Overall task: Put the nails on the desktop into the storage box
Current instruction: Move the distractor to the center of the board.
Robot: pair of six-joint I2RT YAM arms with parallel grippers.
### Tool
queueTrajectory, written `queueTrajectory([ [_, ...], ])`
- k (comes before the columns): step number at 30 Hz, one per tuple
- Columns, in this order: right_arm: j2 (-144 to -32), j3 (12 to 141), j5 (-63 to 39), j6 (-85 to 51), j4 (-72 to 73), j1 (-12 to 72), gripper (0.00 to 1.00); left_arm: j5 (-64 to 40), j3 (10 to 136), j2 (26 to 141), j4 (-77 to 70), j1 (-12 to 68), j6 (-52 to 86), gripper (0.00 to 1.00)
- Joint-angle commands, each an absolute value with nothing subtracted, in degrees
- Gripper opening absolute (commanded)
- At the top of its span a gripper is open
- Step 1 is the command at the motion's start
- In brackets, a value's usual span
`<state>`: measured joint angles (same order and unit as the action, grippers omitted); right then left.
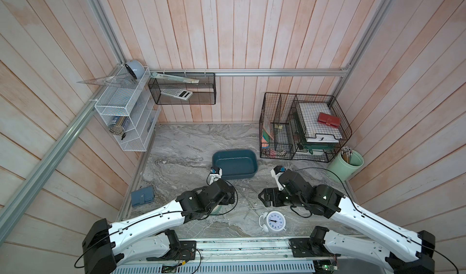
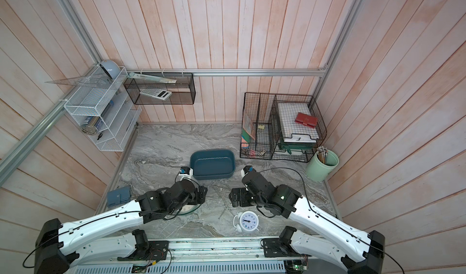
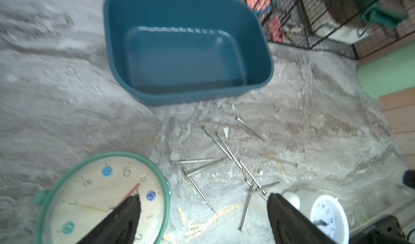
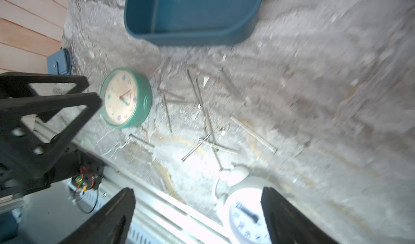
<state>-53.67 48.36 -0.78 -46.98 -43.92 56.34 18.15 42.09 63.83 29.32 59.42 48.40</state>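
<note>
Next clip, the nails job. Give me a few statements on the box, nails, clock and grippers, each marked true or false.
1. The storage box is empty. True.
2. The left gripper holds a nail. False: its jaws are open and hold nothing.
3. The nails lie scattered on the desktop, outside the box. True.
4. The white clock sits inside the box. False: it is on the desktop.
5. The right gripper is shut. False: its jaws are open.

A staged office desk inside a robot test booth is shown: a marble-patterned counter (image 1: pixel 189 144) is enclosed by pinkish plank walls (image 1: pixel 227 33) mounted on aluminium framing (image 1: pixel 277 72), and wire file baskets (image 1: pixel 274 108), a calculator (image 1: pixel 177 93), a pencil cup (image 1: pixel 345 168) and an alarm clock (image 1: pixel 275 221) are set around it.
</note>
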Motion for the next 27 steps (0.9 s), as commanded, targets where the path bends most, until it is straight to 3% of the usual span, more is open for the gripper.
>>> queueTrajectory([
  [1, -53.9, 47.1, -5.8, -57.5, -44.5, 59.1, 0.88, 14.1, 40.6, 67.3, 27.6, 59.9, 53.8, 0.93],
  [5, -54.2, 44.7, -10.3, -63.0, -38.0, 62.7, 0.73, 11.6, 38.6, 68.1, 23.6, 60.1, 55.8, 0.86],
  [10, -57.2, 38.2, -15.3, -69.8, -26.7, 64.2, 0.40, 11.1, 35.5, 69.1, 18.7, 60.2, 58.1, 0.77],
  [13, -60.9, 37.9, -17.2, -71.2, -26.9, 65.1, 0.25, 10.0, 34.9, 71.1, 16.3, 60.2, 59.7, 0.70],
  [27, -67.8, 36.7, -20.2, -68.0, -39.8, 61.9, 0.17, 10.8, 37.1, 79.0, 20.0, 59.2, 61.8, 0.67],
])
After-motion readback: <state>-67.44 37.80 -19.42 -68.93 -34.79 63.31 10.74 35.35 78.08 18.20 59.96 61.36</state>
